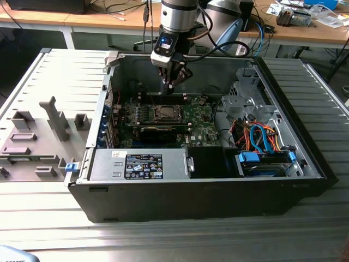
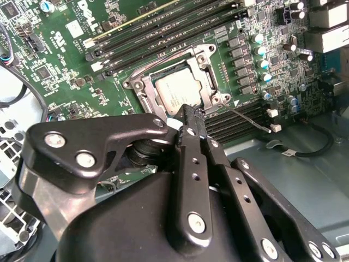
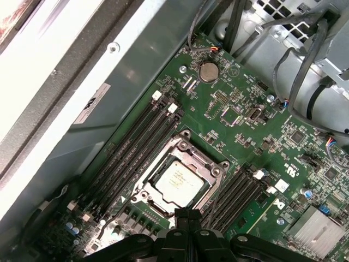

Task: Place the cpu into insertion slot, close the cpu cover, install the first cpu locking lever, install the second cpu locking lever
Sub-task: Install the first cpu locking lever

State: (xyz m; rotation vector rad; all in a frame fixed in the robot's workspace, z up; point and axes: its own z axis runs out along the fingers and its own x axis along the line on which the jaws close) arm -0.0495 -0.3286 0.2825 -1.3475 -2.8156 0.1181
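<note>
Gripper (image 2: 188, 115) fingers closed together, nothing held, tips just over the socket's near edge. Cpu (image 2: 175, 93) sits in insertion slot (image 2: 135, 84), with cpu cover (image 2: 210, 90) lying flat round it. Cpu judged light, stiff and fragile; take by edges only. Thin wire lever (image 2: 248, 117) probably springy. Latch points are hidden behind the fingers.

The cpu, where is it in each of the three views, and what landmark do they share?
Exterior view: the cpu lies on the green board, under the gripper.
Second wrist view: cpu just beyond the gripper's tip.
First wrist view: cpu between the long black slots.
Shared landmark: the gripper.
</note>
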